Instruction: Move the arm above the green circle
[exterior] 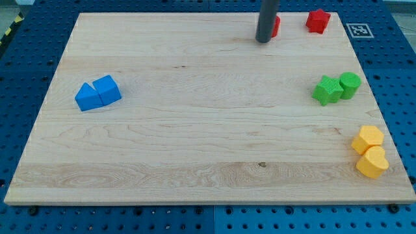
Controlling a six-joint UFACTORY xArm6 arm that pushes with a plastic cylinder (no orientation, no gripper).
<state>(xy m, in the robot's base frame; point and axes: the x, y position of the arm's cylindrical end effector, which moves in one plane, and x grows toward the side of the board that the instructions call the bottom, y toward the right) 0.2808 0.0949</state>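
The green circle (350,84) is a short green cylinder at the view's right edge of the wooden board (195,143). It touches a green star (327,90) on its left. My tip (263,39) is the lower end of a dark rod near the view's top, well to the left of and above the green circle. The tip stands just left of a red block (275,26), which the rod partly hides.
A red star (318,21) sits at the top right. A yellow hexagon (368,139) and a yellow heart (372,162) lie at the lower right edge. Two blue blocks (97,93) touch at the left. A blue pegboard (396,78) surrounds the board.
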